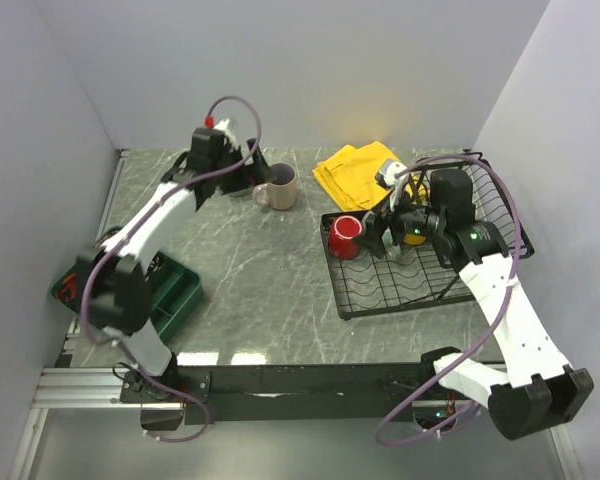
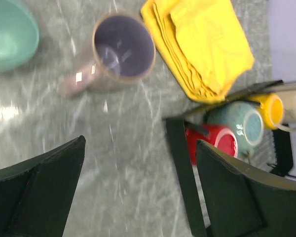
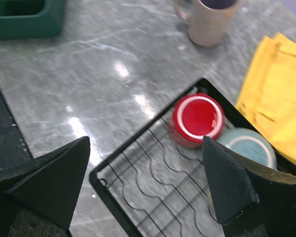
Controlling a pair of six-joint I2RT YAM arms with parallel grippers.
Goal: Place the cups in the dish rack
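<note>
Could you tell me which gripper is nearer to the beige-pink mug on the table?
Left. The left gripper hovers just beside the mug; the right gripper is over the dish rack, farther away.

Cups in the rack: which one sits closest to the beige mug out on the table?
The red cup, in the rack's far-left corner. The grey-teal cup and the yellow cup sit beyond it, farther from the beige mug.

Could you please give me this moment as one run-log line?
left gripper open, empty, near beige mug on table | right gripper open, empty, over rack | rack holds red mug, teal mug, yellow mug
</note>
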